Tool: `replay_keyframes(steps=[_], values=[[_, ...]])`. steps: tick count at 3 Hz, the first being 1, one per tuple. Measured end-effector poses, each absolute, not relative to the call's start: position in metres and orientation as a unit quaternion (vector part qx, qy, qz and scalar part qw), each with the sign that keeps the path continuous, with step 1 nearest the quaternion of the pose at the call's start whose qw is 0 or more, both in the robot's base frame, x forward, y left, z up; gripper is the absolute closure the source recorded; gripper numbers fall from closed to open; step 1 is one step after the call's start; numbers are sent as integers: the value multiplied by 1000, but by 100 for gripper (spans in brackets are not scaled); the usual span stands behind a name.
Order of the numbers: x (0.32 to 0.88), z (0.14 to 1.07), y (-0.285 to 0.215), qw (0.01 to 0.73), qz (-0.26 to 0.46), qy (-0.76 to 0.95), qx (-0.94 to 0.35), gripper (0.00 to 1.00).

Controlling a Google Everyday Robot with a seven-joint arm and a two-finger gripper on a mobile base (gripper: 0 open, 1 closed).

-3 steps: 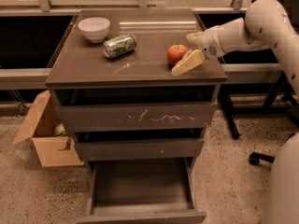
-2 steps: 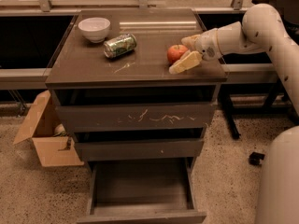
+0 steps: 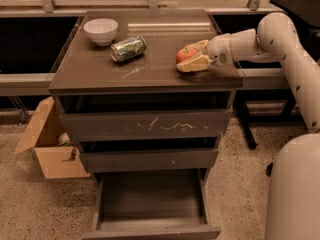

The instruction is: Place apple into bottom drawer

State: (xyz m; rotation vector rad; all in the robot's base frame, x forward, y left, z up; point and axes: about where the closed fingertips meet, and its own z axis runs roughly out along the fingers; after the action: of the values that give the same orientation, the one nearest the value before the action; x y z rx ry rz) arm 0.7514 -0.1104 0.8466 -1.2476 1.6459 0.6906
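The red-orange apple (image 3: 183,55) sits on the cabinet top (image 3: 145,69) at the right. My gripper (image 3: 196,55) reaches in from the right at tabletop height. It is closing, with one pale finger (image 3: 194,64) in front of the apple and the other (image 3: 200,44) behind it, so the apple lies between them. The bottom drawer (image 3: 150,199) is pulled out at floor level and looks empty inside.
A green-and-silver can (image 3: 128,48) lies on its side left of the apple. A white bowl (image 3: 100,30) stands at the back left. A scratched top drawer front (image 3: 145,125) and middle drawer front (image 3: 148,160) are closed. A cardboard box (image 3: 47,146) sits on the floor at the left.
My gripper has moved left along the cabinet top, and its fingers now stand on either side of the apple. The apple has shifted slightly left; the can and bowl have not moved.
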Motion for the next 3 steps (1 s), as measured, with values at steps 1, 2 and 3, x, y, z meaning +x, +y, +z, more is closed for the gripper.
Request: replay_keyframes(steps=[1, 2, 3], values=[[731, 873, -92, 474, 291, 624, -549, 85], [726, 877, -88, 475, 291, 613, -561, 100], [726, 877, -87, 475, 291, 613, -561, 100]])
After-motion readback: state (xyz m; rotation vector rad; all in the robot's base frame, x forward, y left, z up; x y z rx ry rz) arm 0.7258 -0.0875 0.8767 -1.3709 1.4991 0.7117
